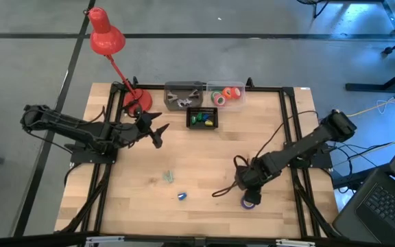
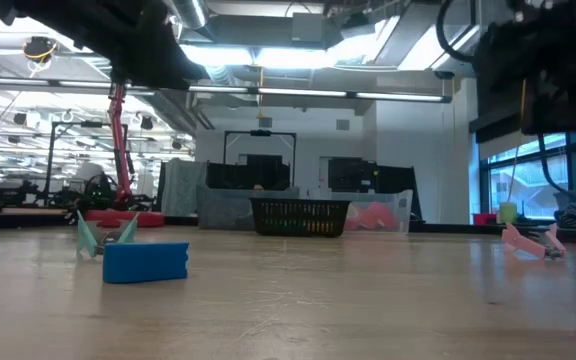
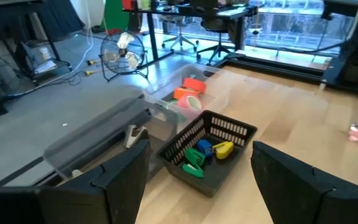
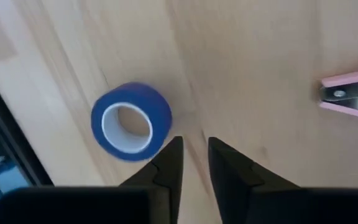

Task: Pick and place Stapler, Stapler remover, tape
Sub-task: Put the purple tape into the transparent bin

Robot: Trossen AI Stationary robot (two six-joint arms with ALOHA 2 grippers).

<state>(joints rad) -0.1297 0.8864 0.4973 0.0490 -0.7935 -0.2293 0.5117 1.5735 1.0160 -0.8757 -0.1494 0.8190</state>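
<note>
My right gripper (image 4: pixel 194 163) hangs over the table's near right part, fingers nearly pressed together and pinching nothing; the blue tape roll (image 4: pixel 131 121) lies flat just beside them; I judge I should spread them, shift over the roll, then descend; my left gripper (image 3: pixel 197 180) waits spread near the black basket (image 3: pixel 207 149).

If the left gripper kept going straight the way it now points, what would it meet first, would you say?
Most likely the black basket, which lies directly ahead between the open left gripper fingers; the clear bins sit just beyond it. Depth is hard to judge.
</note>
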